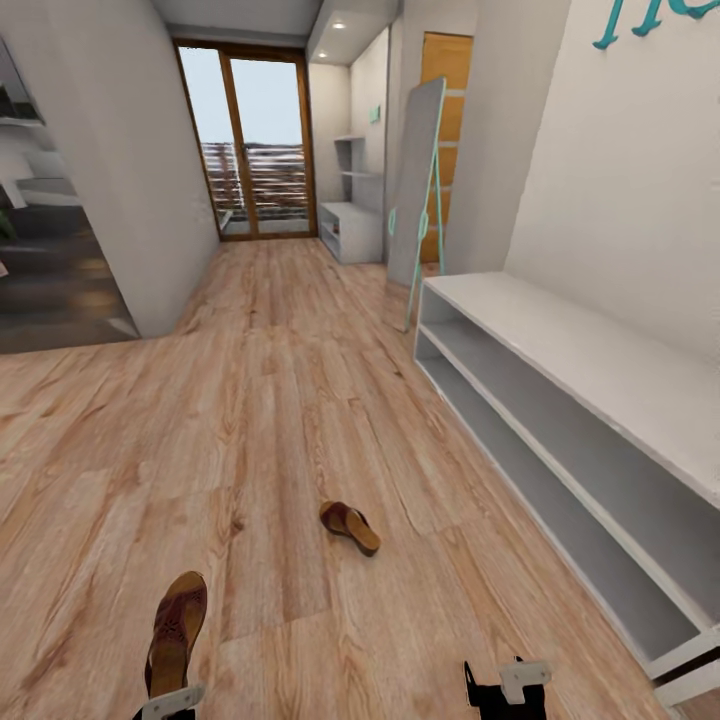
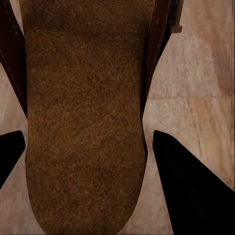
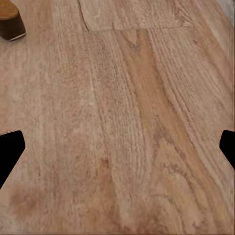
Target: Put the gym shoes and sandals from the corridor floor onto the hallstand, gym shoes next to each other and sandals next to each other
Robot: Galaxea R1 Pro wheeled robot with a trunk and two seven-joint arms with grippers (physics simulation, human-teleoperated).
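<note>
Left gripper (image 2: 83,161): jaws spread, straddling one sandal (image 1: 176,630) at lower left | Right gripper (image 3: 117,147): jaws released over corridor floor (image 1: 300,400) | Second sandal (image 1: 350,526): floor, lower centre | Hallstand (image 1: 352,215): upper centre, far end

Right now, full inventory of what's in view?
Sandals: 2, brown with tan footbeds; one at lower left between the left end effector's fingers, one on the floor mid-corridor.
Floor: light wood-grain planks.
Low white shelf bench: 1, against the right wall, two open shelves.
Hallstand: 1, pale grey-white, far end by the door.
Leaning mirror: 1, teal frame, right wall.
Glass door: wood-framed, corridor end.
Left end effector: straddling the near sandal, grip unclear.
Right end effector: open over bare floor.
</note>
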